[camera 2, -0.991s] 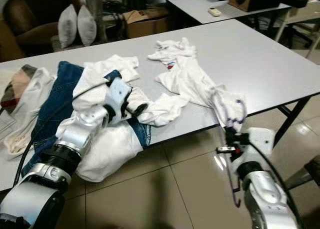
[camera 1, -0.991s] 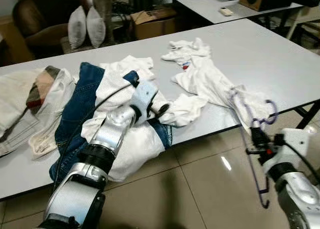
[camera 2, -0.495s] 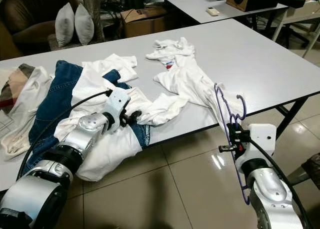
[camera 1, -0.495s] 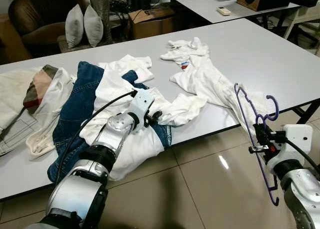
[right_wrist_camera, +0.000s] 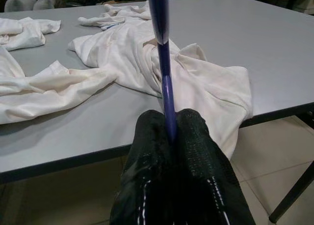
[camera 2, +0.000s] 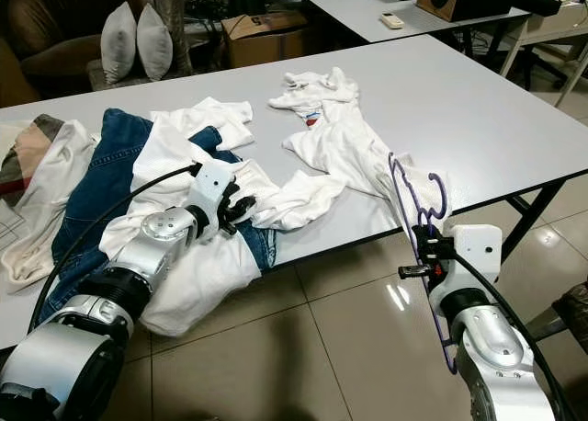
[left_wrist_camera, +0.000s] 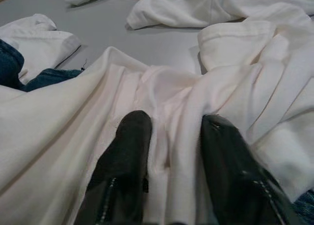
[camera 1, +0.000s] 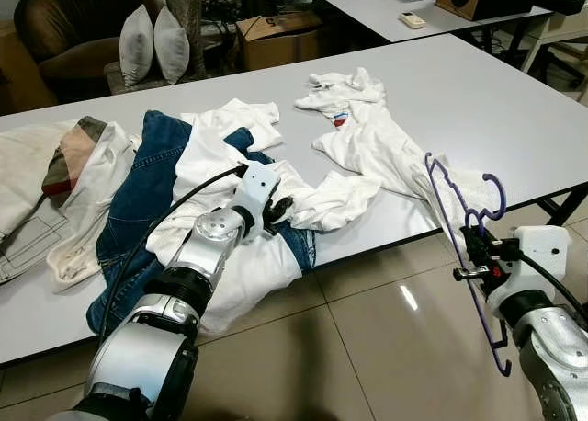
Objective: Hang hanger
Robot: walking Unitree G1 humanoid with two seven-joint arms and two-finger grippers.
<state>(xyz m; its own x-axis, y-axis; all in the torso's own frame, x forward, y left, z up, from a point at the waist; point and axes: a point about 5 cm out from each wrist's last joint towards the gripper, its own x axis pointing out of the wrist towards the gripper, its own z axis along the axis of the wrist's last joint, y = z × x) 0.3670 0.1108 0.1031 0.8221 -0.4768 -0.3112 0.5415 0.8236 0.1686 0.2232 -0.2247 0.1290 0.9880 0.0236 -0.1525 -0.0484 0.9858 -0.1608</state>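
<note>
The right gripper (right_wrist_camera: 169,124) holds a purple hanger (camera 1: 464,246) upright off the grey bench's (camera 1: 478,90) near edge, jaws clamped on its bar, while the left gripper (left_wrist_camera: 169,136) presses into a white garment (left_wrist_camera: 73,136) beside blue jeans (camera 1: 138,196), jaws apart, seemingly straddling a fold.
</note>
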